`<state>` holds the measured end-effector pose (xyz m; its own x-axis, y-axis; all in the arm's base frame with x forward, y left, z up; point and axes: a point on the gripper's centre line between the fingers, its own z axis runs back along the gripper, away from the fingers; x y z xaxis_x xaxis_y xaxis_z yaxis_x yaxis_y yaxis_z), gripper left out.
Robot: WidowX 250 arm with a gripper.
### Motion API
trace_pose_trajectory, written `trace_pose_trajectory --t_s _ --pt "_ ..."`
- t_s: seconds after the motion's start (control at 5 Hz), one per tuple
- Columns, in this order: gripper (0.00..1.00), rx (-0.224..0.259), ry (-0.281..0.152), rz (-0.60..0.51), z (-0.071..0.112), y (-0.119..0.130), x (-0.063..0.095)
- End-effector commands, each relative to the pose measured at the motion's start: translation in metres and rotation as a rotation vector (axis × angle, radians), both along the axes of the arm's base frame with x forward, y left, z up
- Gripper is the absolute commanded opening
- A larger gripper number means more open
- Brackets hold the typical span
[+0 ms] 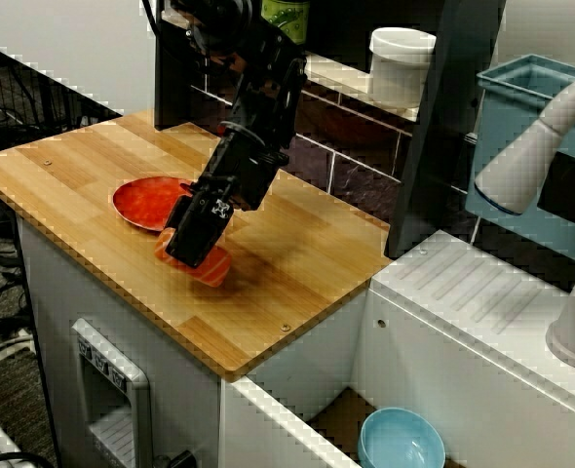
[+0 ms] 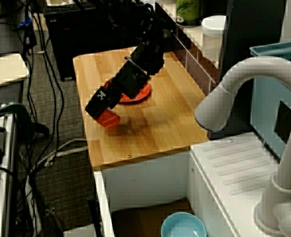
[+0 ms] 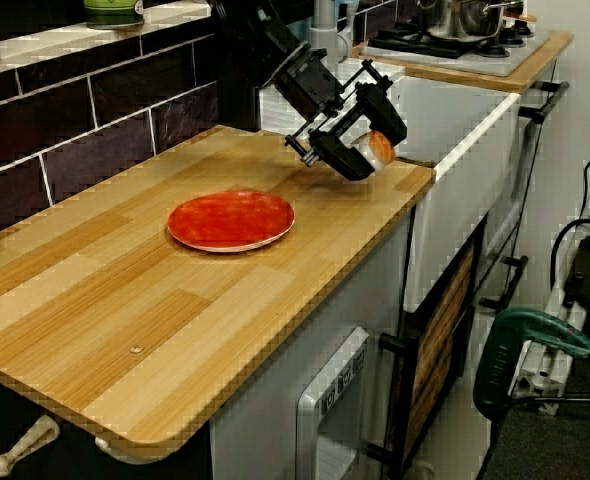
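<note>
My black gripper [image 1: 194, 246] is partly open around a small orange object [image 1: 210, 265], cup-like in shape, at the counter's front edge. In the view from over the tap the orange object [image 2: 109, 119] hangs under the gripper [image 2: 102, 105], just above or touching the wood; I cannot tell which. In the view along the counter the gripper [image 3: 363, 148] tilts downward, and the orange object [image 3: 379, 149] shows between the fingers. A flat red plate [image 1: 143, 202] lies on the wooden counter [image 1: 297, 273] just behind the gripper. The plate [image 3: 231, 220] has nothing on it.
A white canister [image 1: 402, 63] and a green jar [image 1: 286, 15] stand on the tiled ledge behind. To the right are a white drainer [image 1: 482, 292], a white tap [image 2: 244, 89] and a blue bin [image 1: 526, 107]. A light blue bowl [image 1: 402, 441] sits below.
</note>
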<state>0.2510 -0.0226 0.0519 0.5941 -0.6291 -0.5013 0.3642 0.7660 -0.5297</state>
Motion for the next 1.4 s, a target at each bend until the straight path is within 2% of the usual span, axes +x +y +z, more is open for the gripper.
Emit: trace_pose_trajectory --t_s 0.0,0.2,0.4,0.6,0.8,1.2 --pt "0.0 -0.004 -0.001 -0.032 0.001 -0.015 0.0" --pt "0.0 -0.014 0.037 -0.05 -0.002 -0.019 -0.003" --pt "0.0 -0.05 0.092 -0.07 -0.001 -0.02 -0.001" --pt "0.0 -0.064 0.113 -0.068 -0.003 -0.016 -0.001" --pt "0.0 -0.068 0.114 -0.057 -0.002 -0.012 -0.002" --pt "0.0 -0.07 0.135 -0.046 -0.004 -0.009 0.01"
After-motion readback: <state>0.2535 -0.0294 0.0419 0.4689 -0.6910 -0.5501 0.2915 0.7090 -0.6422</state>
